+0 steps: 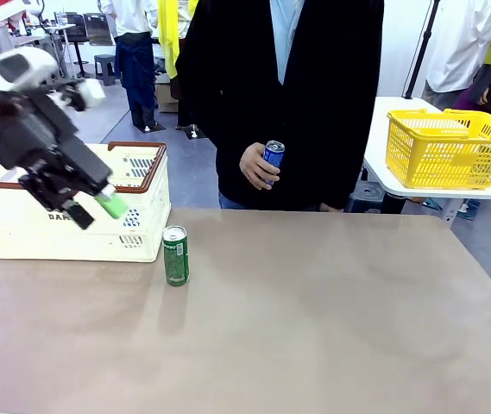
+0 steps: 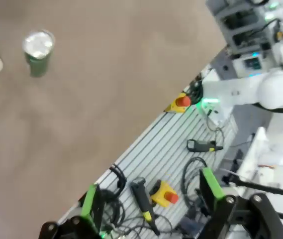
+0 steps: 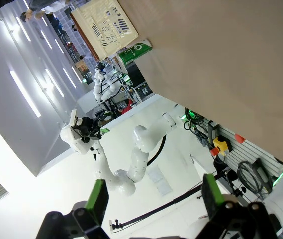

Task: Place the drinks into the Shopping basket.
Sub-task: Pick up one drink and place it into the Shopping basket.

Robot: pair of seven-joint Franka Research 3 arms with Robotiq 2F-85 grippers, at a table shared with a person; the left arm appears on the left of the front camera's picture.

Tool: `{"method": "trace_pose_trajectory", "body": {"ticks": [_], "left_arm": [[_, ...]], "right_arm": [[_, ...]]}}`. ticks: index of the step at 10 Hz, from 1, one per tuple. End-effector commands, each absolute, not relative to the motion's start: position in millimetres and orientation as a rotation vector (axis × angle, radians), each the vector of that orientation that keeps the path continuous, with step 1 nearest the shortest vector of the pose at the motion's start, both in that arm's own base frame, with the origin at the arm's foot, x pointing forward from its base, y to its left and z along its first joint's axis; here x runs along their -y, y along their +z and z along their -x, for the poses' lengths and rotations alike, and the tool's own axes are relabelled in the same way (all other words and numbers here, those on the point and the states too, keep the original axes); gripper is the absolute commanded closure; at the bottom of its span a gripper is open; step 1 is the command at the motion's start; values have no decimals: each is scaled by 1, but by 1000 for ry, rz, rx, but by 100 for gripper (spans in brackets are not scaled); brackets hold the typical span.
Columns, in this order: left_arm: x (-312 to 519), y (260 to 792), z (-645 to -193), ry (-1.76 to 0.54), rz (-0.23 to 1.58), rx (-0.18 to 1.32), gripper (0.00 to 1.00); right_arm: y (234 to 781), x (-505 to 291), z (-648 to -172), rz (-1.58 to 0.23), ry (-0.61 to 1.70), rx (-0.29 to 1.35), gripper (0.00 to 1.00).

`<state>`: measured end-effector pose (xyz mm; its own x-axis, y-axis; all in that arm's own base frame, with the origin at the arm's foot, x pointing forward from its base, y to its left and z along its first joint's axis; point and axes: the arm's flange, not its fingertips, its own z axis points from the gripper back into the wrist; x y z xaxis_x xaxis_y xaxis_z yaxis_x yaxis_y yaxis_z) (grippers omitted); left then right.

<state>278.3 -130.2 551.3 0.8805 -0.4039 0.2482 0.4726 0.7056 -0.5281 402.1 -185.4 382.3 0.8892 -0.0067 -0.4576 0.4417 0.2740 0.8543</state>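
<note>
Spotter: Tan matte tabletop [image 1: 314, 336] is closest to the lens, and its near part is bare. Next in is your left gripper [image 1: 97, 210], black fingers with green pads, jaws spread and nothing between them. It hangs above the table, seen against the front of the cream-white slotted plastic shopping basket [image 1: 21, 226] with the brown rim.

Logger: Noted. The slim green metal can [image 1: 175, 255], silver top, stands upright on the table just off the basket's right front corner, apart from it. From your left gripper it lies lower and toward the table's middle, long axis vertical.

Spotter: The left wrist camera agrees. The can sits toward the upper left corner, well outside the line between the fingers. You'd have to swing across and drop before closing side-on, I judge.

Logger: The slim blue metal can [image 1: 272, 156], white lettering, is off the table, upright in the person's hand [image 1: 256, 166] at the far edge.

Spotter: Your right gripper [image 3: 154, 195] is spread wide and empty too, aimed past the table edge. Your left arm is clearly nearer the green can.
</note>
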Motion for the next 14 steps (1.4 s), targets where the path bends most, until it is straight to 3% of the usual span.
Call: {"method": "trace_pose_trajectory", "body": {"ticks": [1, 3, 4, 6, 9, 14], "left_arm": [[83, 557, -286, -478, 723, 62, 0], [114, 551, -282, -481, 654, 103, 0], [133, 542, -290, -357, 592, 99, 0], [192, 530, -302, -62, 399, 280, 0], [255, 507, -318, 116, 123, 354, 0], [271, 458, -385, -59, 4, 275, 0]], "right_arm": [[385, 182, -400, -1257, -326, -399, 0], [385, 182, -400, -1257, -326, -399, 0], [385, 182, -400, -1257, -326, -399, 0], [385, 182, -400, -1257, -326, -399, 0], [385, 182, -400, -1257, -326, -399, 0], [385, 182, -400, -1257, -326, -399, 0]]}}
